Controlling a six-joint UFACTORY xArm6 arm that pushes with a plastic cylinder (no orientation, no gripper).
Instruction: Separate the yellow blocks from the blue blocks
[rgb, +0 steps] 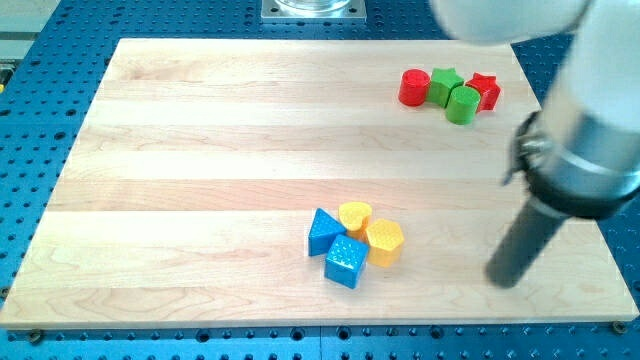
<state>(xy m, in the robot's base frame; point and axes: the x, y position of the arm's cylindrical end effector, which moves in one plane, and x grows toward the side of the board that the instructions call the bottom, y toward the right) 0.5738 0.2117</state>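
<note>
Because the arm ends in a plain dark rod and carries no claw, there is nothing to be apart, together or clamped; only the tip (503, 280) matters, and it rests on the wooden counter (200, 150) touching no block.

All four task blocks sit in one tight cluster to the view's left of the tip, well apart from it. Nearest the tip is the yellow hexagon (384, 242). Beyond it, further to the view's left, are the yellow heart-shaped block (354, 215), slightly toward the view's top, and the blue cube (346, 261), slightly toward the view's bottom. The blue triangle (322, 232) is farthest from the tip. Neighbouring blocks appear to touch or nearly touch.

Toward the view's top of the tip, well away, lie a red cylinder (414, 87), a green star (445, 82), a green cylinder (462, 104) and a red star (485, 90), which are no part of the task.

The main risk is probably a straight push from the tip's present side. It would meet the hexagon first and likely drive it into the blue pair, so the whole cluster would travel packed together. An off-centre contact on a slanted hexagon face could also let the tip slip past or spin the block. The blue cube lies fairly near the counter's bottom edge, so a push toward the view's bottom could tip it off.
</note>
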